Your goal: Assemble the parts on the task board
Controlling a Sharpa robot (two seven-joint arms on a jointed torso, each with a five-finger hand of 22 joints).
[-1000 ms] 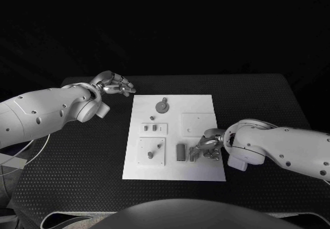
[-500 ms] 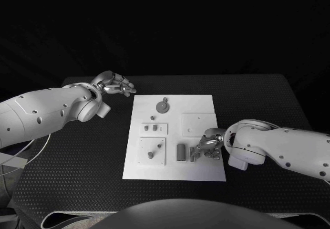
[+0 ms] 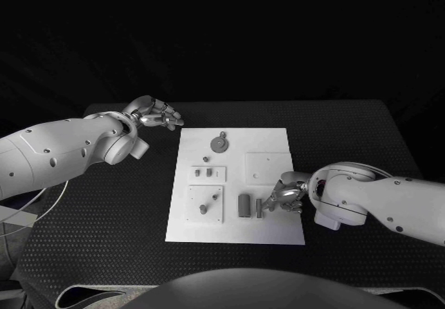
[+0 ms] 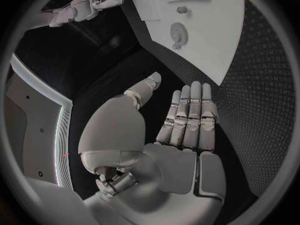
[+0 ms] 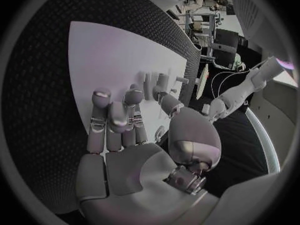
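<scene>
The white task board (image 3: 269, 138) lies mid-table. On it are a round gear (image 3: 218, 143), a small peg (image 3: 204, 159), two little blocks (image 3: 209, 172), a square plate (image 3: 267, 164), a lower-left plate with parts (image 3: 206, 203), a dark block (image 3: 243, 205) and a thin piece (image 3: 258, 207) beside it. My right hand (image 3: 289, 195) hovers at the board's right edge, just right of the thin piece, fingers apart and holding nothing (image 5: 119, 120). My left hand (image 3: 155, 113) sits off the board's far-left corner, fingers straight, empty (image 4: 187, 120). The gear (image 4: 179, 32) and board (image 4: 206, 45) lie beyond it.
Black textured table (image 3: 102, 212) surrounds the board, with bare room on both sides and in front. The table's far edge (image 3: 278, 101) runs behind the board. Upright parts (image 5: 164, 81) stand just past my right fingertips (image 5: 133, 96).
My right hand has drawn back slightly to the right, off the thin piece, which now stands free beside the dark block. The left arm has not moved.
</scene>
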